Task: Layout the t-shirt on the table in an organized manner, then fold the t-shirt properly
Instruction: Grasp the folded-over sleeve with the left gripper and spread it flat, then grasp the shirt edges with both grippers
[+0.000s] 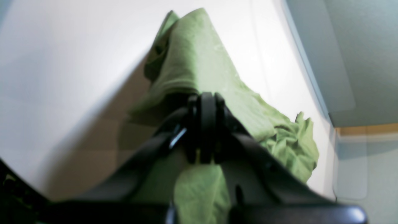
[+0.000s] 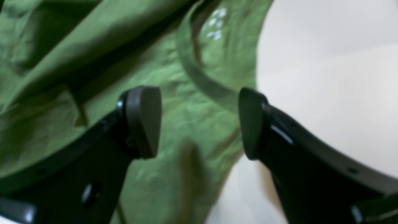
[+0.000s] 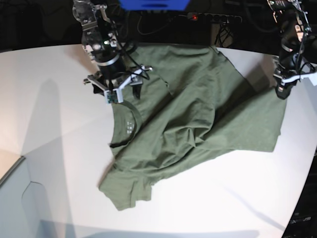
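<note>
Base view shows you the t-shirt spread wrinkly across the table, collar toward your right arm's side, hem corner by your left arm. Your left gripper is clamped tight on a bunched fold of the green fabric, lifting it off the white top a bit. Your right gripper hangs wide open just over the ribbed collar, gripping nothing, with the little printed label visible just past it.

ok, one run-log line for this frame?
phase: layout | left gripper: shut on t-shirt hem | right gripper: open above collar | table: shirt crumpled, unfolded
</note>
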